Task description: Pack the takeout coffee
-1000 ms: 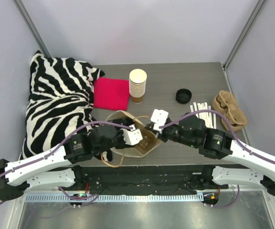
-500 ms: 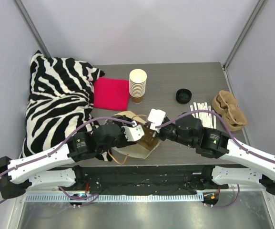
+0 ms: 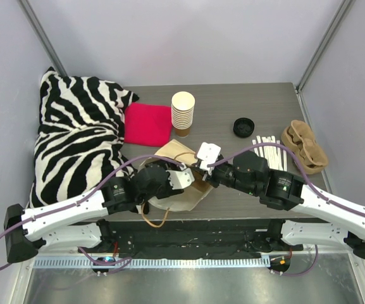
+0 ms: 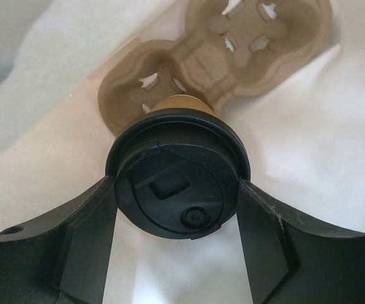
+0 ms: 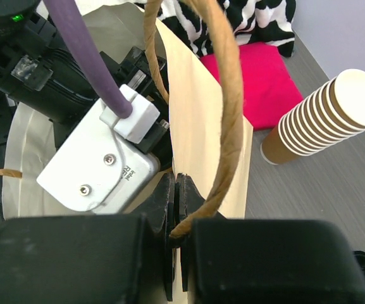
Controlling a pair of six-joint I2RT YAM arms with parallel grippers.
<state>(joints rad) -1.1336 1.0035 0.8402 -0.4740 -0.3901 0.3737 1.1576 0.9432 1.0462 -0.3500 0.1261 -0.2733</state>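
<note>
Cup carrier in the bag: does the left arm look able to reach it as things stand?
Probably yes. The left claw, holding the takeout coffee, is inside the paper bag, and nothing lies between it and the cup carrier.

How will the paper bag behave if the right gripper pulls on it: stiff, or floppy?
Probably floppy: the paper bag looks thin and creased where the right gripper pinches it. It likely drags easily, seeming light, though the takeout coffee held inside may steady it once released.
</note>
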